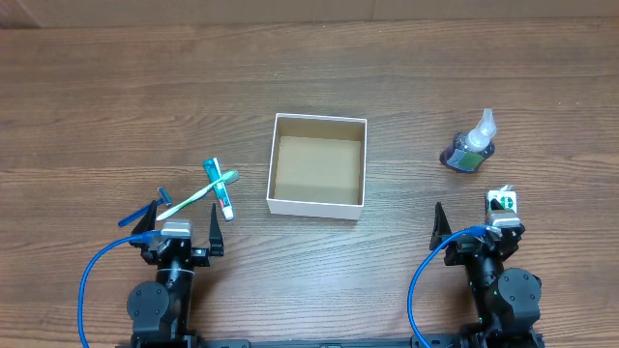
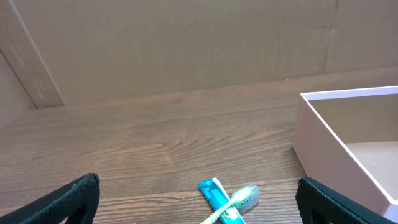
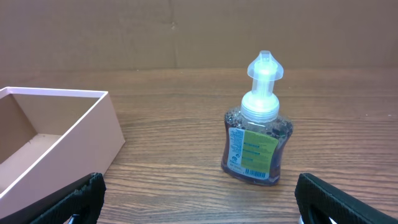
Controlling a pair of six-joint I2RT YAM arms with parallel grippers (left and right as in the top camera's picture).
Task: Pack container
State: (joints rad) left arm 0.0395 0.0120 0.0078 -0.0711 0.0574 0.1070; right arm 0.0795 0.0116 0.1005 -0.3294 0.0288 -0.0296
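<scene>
The container [image 1: 317, 206] stands in the middle of the wooden table [image 1: 97, 116], open side up, and its brown inside is bare, so the packing is not yet begun. It lies between the two arms and further from the robot than both of them. On its left side, a white-green toothbrush [image 1: 198, 196] lies across a small blue toothpaste tube [image 1: 221, 190]. The long axis of the brush runs diagonally, from near the left gripper [image 1: 180, 232] up toward the container. These two things are directly ahead of the left fingers, so the left arm is the nearer one for them, and the container is then ahead and to its right. On the other side, a clear pump bottle [image 3: 257, 140] stands upright, ahead of the right gripper [image 1: 476, 230] and well apart from the container's wall. Both grippers hold nothing; in each wrist view the fingertips sit at the two lower corners, spread wide.
</scene>
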